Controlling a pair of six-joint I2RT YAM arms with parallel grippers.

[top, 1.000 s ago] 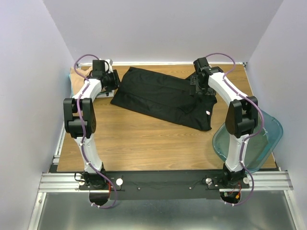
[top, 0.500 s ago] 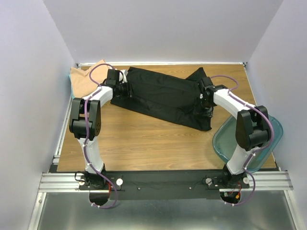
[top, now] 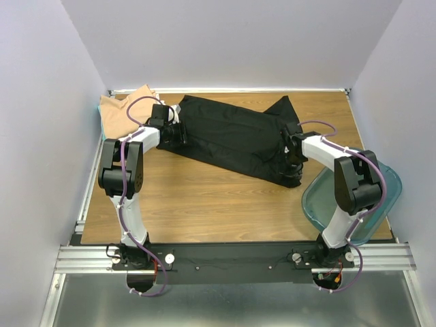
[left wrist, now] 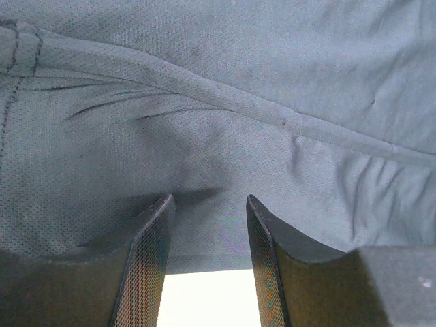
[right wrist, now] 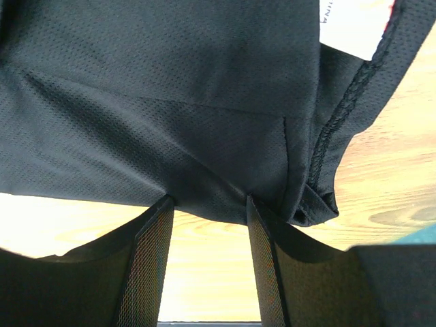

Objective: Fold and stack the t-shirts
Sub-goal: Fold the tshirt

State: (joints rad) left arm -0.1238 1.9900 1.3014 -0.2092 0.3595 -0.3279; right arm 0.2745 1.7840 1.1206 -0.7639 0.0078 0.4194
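A plain black t-shirt [top: 231, 136] lies spread and rumpled across the back middle of the table. Its white tag [right wrist: 351, 27] shows at the right end. A tan t-shirt [top: 124, 109] lies folded in the back left corner. My left gripper [top: 179, 133] is open at the black shirt's left edge, its fingertips [left wrist: 162, 211] against the cloth [left wrist: 225, 102]. My right gripper [top: 291, 161] is open at the shirt's right hem [right wrist: 204, 102], its fingertips [right wrist: 163, 211] touching the edge. Nothing sits between either pair of jaws.
A clear teal plastic bin [top: 378, 197] hangs over the table's right front edge, close beside the right arm. Bare wooden table [top: 204, 197] stretches in front of the black shirt. Walls close in at the left, back and right.
Both grippers came down from the back onto the black shirt's ends. The left moved a little right and toward the front. The right moved toward the near hem.
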